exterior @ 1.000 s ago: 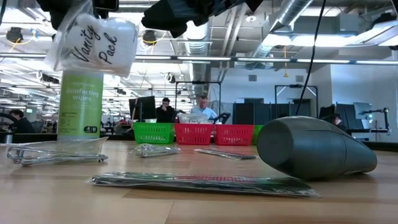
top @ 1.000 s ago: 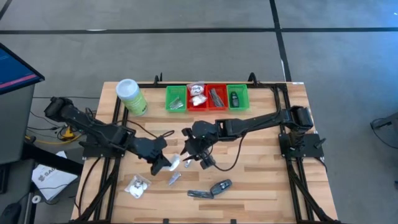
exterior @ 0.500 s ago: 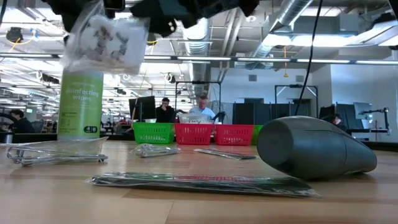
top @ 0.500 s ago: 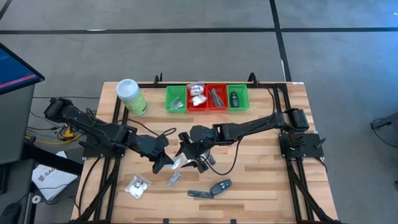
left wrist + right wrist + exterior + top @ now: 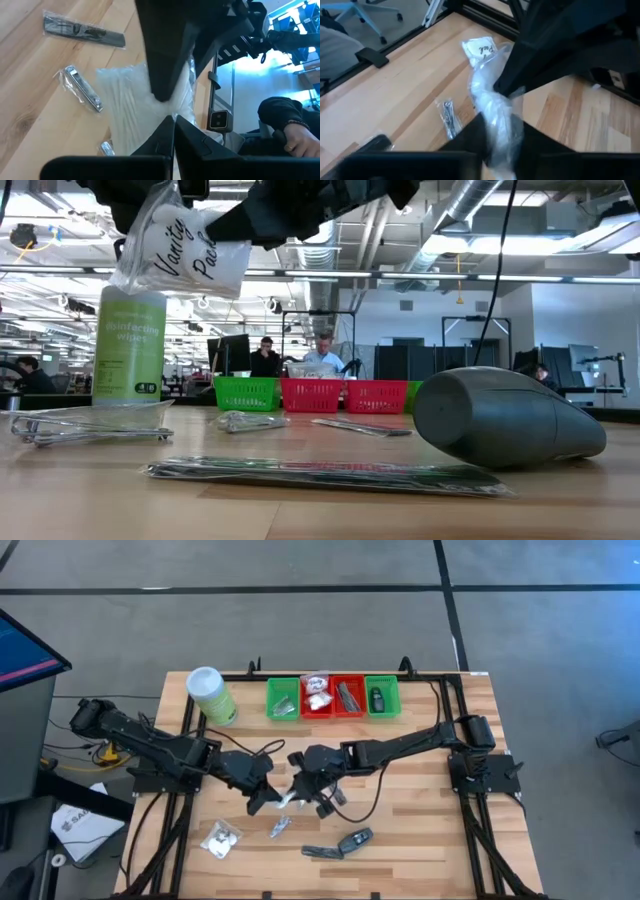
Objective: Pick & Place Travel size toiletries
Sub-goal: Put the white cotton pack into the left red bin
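Note:
A clear packet marked "Vanity Pack" [image 5: 185,245], with white swabs inside, hangs in the air between my two grippers over the table's middle [image 5: 288,800]. My left gripper [image 5: 268,802] is shut on its left end. My right gripper [image 5: 305,795] is shut on its right end. On the wood below lie a white packet [image 5: 220,838], a nail-clipper sachet [image 5: 278,829], a comb in a sleeve [image 5: 320,852] and a dark grey oblong piece [image 5: 355,839]. My left gripper pinches the packet's plastic edge [image 5: 167,112] between its two fingers, coming slanting down from the table's left. The packet is lifted clear of the table. My right gripper has the packet's other end [image 5: 495,117] between its two fingers, coming slanting down from the table's right. The plastic is bunched there and the packet hangs clear of the wood.
A light-green canister [image 5: 211,695] stands at the far left. A row of green and red trays [image 5: 283,698] [image 5: 347,696] lines the far edge, with items in them. Bare wood lies to the right of the grippers.
My right gripper has gone toward the table's left, up to the packet that my left gripper holds, and has taken hold of its free end. The packet has swung and tipped, staying clear of the table.

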